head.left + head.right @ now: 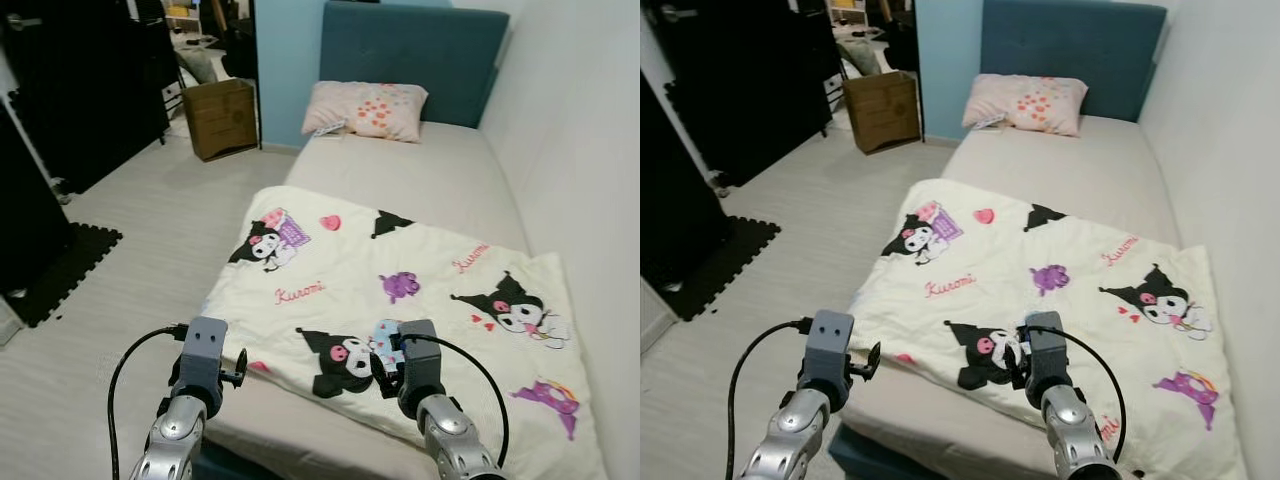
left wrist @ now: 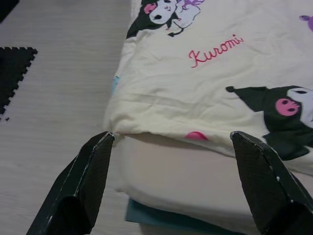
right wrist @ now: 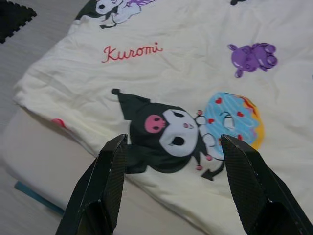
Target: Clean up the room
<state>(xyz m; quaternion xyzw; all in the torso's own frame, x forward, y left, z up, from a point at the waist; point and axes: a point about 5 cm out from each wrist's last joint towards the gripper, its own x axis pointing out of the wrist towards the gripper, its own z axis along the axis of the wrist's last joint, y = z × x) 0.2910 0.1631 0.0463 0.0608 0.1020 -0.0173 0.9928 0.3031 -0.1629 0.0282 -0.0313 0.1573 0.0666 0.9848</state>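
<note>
Beyond the blanket (image 1: 400, 290), pillow (image 1: 366, 110) and cardboard box (image 1: 220, 118) sit apart.

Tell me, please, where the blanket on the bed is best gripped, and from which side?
Probably the blanket's near hem, at its floor-side corner. That edge lies loose over the mattress end, right before the open left gripper, so come in level from the bed's foot; the open right gripper could pinch the same hem farther along.

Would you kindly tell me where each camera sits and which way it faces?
Eye views: on the head, looking forward and down at the blanket on the bed; both arms show.
Left wrist view: along the open left tool, facing the blanket's near corner.
Right wrist view: along the open right tool, facing a printed cartoon figure.
All views share the blanket.
</note>
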